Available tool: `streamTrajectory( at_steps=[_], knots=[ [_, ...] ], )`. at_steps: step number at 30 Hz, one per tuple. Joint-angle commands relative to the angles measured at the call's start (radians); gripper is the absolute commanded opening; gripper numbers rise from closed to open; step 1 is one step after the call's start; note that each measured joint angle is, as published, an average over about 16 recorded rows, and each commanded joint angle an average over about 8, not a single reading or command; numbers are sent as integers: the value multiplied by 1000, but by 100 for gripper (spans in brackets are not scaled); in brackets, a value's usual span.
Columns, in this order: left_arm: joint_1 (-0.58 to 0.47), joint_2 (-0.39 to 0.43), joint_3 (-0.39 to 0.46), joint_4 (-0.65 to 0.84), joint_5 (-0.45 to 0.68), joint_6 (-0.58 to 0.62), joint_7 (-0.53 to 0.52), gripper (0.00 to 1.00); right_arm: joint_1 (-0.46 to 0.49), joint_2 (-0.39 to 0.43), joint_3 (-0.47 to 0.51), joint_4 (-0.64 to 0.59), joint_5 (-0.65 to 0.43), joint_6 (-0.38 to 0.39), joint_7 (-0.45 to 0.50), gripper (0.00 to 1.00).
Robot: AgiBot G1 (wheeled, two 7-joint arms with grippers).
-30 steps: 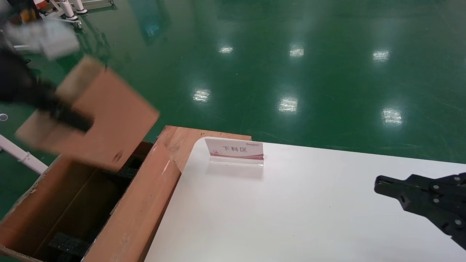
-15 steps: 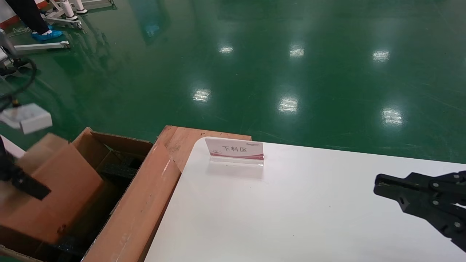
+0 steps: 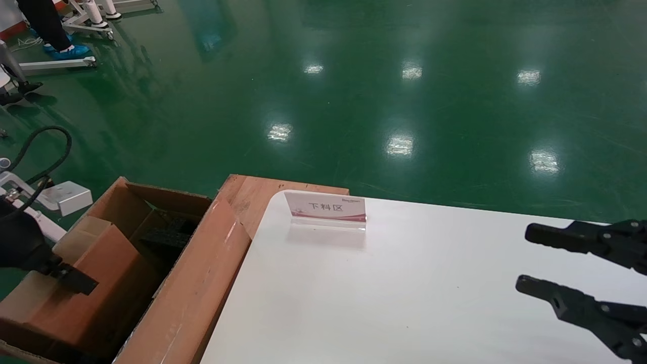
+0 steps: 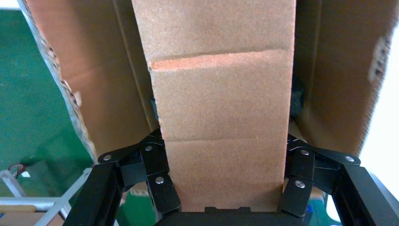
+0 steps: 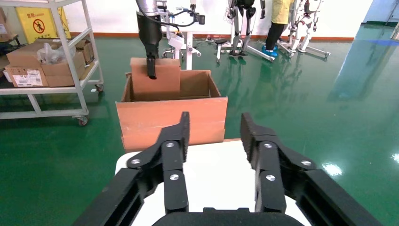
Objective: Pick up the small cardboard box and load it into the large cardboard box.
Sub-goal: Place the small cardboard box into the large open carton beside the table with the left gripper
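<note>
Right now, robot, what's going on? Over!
Left gripper shut on small cardboard box, partly inside large cardboard box. Right gripper open over white table. Nothing blocking.

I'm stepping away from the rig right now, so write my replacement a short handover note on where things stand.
Left gripper: shut on the small cardboard box, lowered partly into the large cardboard box beside the table.
Right gripper: open, holding nothing, hovering over the table.
Done: small box picked up and carried into the large box's opening.
Left: set it down fully, release, withdraw the left arm.
</note>
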Motion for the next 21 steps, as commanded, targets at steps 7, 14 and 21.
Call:
streamTrajectory(
  at_steps=[7, 14, 21],
  knots=[
    [81, 39, -2, 81, -19, -50, 31, 0, 0, 0, 0, 0, 0, 0, 0, 100],
    [125, 71, 5, 129, -10, -72, 26, 0, 0, 0, -1, 0, 1, 0, 0, 100],
    [166, 96, 13, 168, 3, -99, 16, 0, 0, 1, -1, 0, 1, 1, -1, 100]
  ],
)
